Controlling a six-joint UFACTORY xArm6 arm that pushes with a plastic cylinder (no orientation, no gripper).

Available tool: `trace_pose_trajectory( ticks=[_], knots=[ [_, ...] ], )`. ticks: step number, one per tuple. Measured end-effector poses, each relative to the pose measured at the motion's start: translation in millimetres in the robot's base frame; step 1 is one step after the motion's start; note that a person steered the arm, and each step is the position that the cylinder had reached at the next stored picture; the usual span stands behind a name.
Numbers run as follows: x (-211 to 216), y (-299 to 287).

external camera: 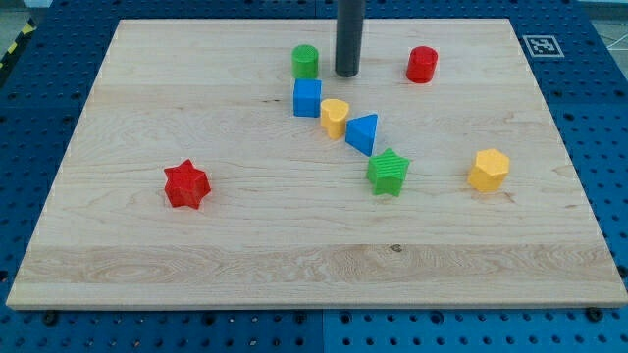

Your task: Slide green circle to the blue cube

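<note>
My tip (347,74) stands just right of the green plastic cylinder (305,62), which seems almost touching the blue plastic cube (307,98) already. There is no pincer; push gently from the top.

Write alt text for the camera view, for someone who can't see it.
My tip rests just right of the green circle, which sits right above the blue cube on a wooden board scattered with other coloured blocks.

We see bright, even overhead light across the wooden board (196,245), soft short shadows under each block, a faint sheen on the dark rod (348,34), no harsh glare, sharp focus throughout, slight perspective narrowing toward the view's top
</note>
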State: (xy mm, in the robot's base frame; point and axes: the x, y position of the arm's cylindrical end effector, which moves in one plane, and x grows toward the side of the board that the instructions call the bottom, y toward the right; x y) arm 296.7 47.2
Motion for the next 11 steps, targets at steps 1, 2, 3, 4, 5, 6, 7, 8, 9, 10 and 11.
trace_pose_trajectory(
  ticks=[1, 2, 3, 4, 5, 6, 7, 8, 9, 10, 11],
  knots=[
    [-15.9, -11.2],
    [-17.1, -44.1],
    [-10.4, -62.3],
    [-4.6, -63.1],
    [-20.0, -63.1],
    [-36.5, -69.9],
    [-40.1, -89.0],
    [-34.1, -94.0],
    [-22.1, -94.0],
    [-5.6, -94.1],
    [-1.1, -94.1]
  ],
)
